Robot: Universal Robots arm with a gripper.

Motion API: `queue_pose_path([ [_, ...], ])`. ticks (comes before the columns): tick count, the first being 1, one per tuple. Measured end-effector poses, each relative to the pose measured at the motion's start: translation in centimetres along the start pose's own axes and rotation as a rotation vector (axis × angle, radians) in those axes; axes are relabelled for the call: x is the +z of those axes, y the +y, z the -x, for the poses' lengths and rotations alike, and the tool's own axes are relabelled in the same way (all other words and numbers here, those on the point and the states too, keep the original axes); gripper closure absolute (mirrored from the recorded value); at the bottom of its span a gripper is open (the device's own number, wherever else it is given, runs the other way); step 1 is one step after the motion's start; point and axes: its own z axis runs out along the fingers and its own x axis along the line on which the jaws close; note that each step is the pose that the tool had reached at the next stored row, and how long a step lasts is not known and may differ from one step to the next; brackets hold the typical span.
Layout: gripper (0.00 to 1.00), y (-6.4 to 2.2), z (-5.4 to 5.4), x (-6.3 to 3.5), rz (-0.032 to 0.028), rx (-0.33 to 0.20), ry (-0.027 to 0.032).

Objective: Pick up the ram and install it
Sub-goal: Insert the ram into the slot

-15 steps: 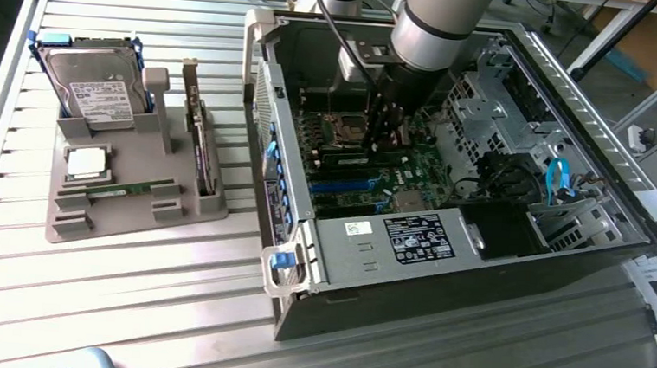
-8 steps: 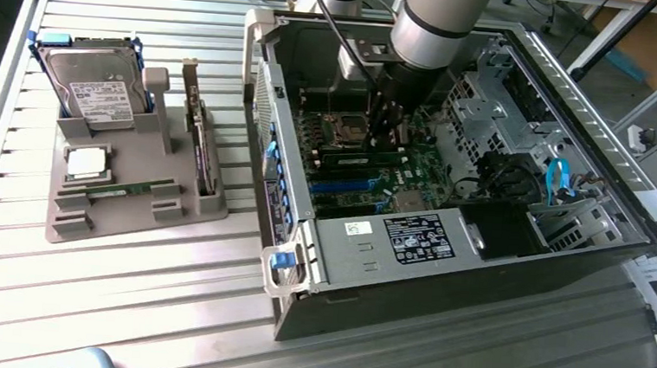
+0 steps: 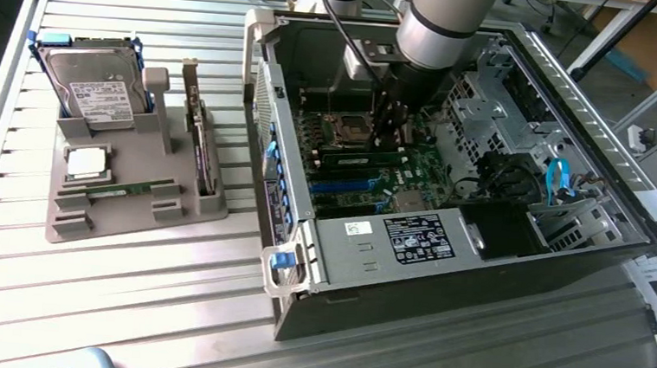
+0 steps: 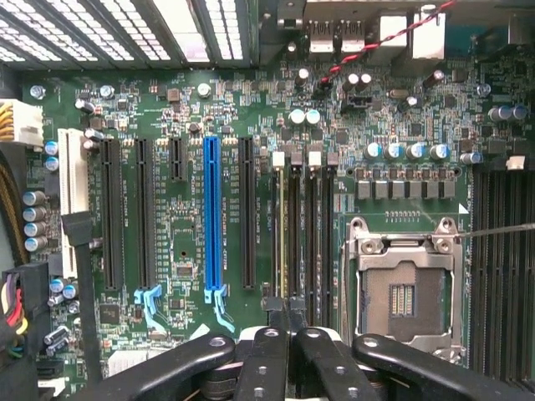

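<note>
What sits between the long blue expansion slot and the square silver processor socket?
Wrist view: one long black expansion slot, then four narrow black memory slots.

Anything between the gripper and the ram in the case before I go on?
Nothing visible. The shut gripper sits directly over the ram, which appears to stand edge-on in one of the memory slots. The red-and-black cable lies further along the board, clear of both.

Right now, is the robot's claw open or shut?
Shut. In the wrist view the gripper's fingers press together over the motherboard's memory slots, beside the empty processor socket.
</note>
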Motion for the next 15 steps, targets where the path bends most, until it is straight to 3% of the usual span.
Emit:
queue_pose_path([
  [15,0.89,-1.28,0.0,-0.06,0.0008,0.0,0.0003],
])
